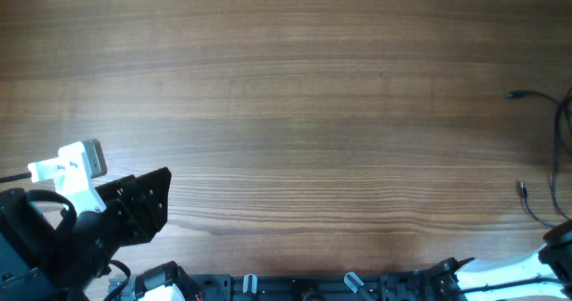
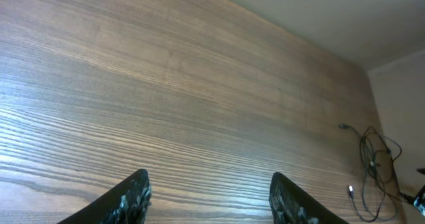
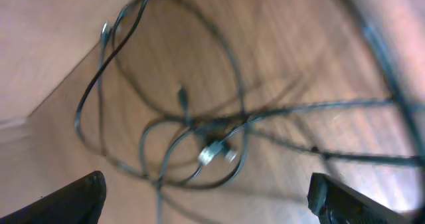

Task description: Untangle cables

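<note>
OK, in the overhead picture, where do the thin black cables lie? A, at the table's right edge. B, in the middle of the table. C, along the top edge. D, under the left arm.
A: the cables lie at the far right edge of the table, partly running out of the picture, and the rest of the wood shows no cables.

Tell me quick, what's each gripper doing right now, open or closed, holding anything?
Left gripper: open, holding nothing.
Right gripper: open wide over the cables, holding nothing.
</note>
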{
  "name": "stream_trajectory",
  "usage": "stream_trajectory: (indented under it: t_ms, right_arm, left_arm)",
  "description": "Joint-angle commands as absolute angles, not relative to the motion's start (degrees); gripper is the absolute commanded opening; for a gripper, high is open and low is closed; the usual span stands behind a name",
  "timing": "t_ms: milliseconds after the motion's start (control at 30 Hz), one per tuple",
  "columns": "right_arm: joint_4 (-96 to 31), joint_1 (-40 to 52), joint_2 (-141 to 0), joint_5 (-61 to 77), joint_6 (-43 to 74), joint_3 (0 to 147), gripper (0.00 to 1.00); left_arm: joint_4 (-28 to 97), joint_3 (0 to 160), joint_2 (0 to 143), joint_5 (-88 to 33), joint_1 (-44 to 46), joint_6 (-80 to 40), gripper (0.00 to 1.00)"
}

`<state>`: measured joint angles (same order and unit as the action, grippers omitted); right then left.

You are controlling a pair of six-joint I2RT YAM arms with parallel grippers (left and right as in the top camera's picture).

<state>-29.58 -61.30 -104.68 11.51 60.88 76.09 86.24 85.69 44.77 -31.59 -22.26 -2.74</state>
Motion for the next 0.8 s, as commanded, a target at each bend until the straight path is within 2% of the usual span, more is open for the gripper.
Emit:
stream_trajectory:
  t_ms: [0, 67, 167, 300, 467, 533, 633, 767]
  right_arm:
    - [-25.9, -60.6, -105.0, 32.5, 63.2, 76.2, 0.99]
    - [-24.8, -59.4, -104.2, 36.9, 63.2, 76.2, 1.0]
    - [-24.4, -56.8, -101.3, 32.8, 60.3, 76.2, 1.0]
    - [-12.7, -47.9, -99.1, 36.4, 25.0, 76.2, 1.0]
    - [-15.1, -34.2, -99.1, 50.6, -1.7, 76.2, 1.0]
    - [-18.9, -25.6, -99.1, 57.6, -11.5, 76.2, 0.99]
    - [-26.2, -12.8, -99.1, 48.6, -22.6, 76.2, 1.0]
    - [-34.0, 2.4, -98.8, 25.9, -25.4, 76.2, 1.0]
  left_arm:
    - [87.6, 85.7, 44.9, -31.9, -22.6, -1.7, 0.59]
    - [88.4, 85.7, 44.9, -31.7, -22.6, -1.7, 0.59]
    - [88.4, 85.7, 44.9, -29.5, -22.6, -1.7, 0.59]
    - [88.2, 85.7, 44.9, -28.6, -22.6, -1.7, 0.63]
    - [88.1, 85.7, 44.9, -22.3, -22.6, -1.7, 0.73]
    - [88.1, 85.7, 44.9, -19.7, -22.6, -1.7, 0.81]
    - [87.7, 85.7, 44.9, -18.9, -22.6, -1.7, 0.85]
    - [88.1, 85.7, 44.9, -19.0, -20.5, 0.3, 0.86]
